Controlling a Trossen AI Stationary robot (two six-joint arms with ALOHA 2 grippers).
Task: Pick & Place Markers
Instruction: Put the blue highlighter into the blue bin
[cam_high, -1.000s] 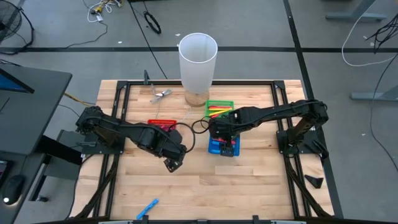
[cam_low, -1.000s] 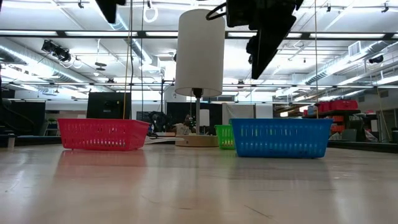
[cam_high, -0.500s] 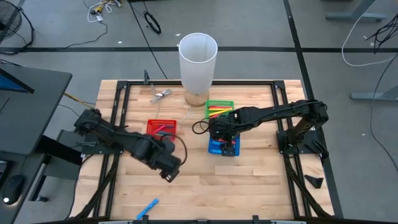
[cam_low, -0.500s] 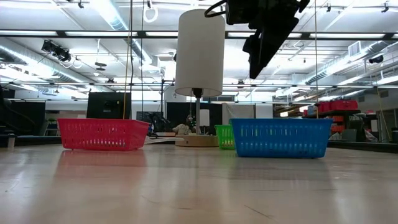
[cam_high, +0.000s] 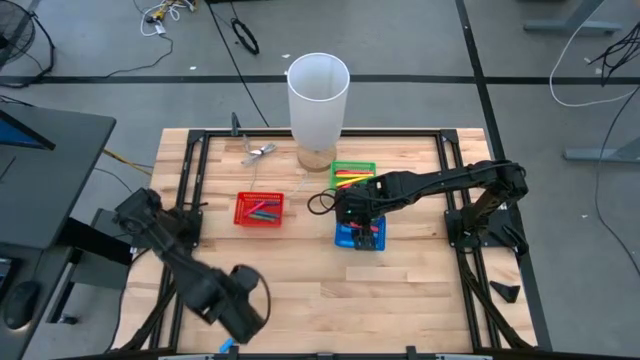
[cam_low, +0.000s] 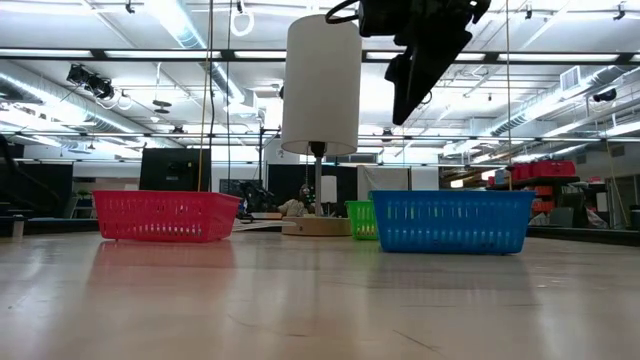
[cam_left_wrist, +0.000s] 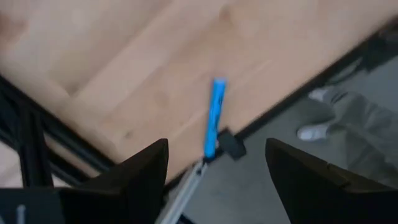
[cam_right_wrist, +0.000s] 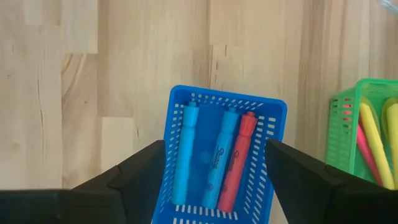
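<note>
Left gripper (cam_left_wrist: 214, 180) open above the light blue marker (cam_left_wrist: 212, 117) lying at six o'clock on the table edge (cam_high: 330, 320). Best straddled crosswise at mid-length before closing. Right gripper (cam_right_wrist: 214, 180) open over the blue basket (cam_right_wrist: 273, 112), holding nothing.

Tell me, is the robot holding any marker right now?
No. The left gripper is open above a loose blue marker near the table edge, not touching it. The right gripper is open and empty above the blue basket.
</note>
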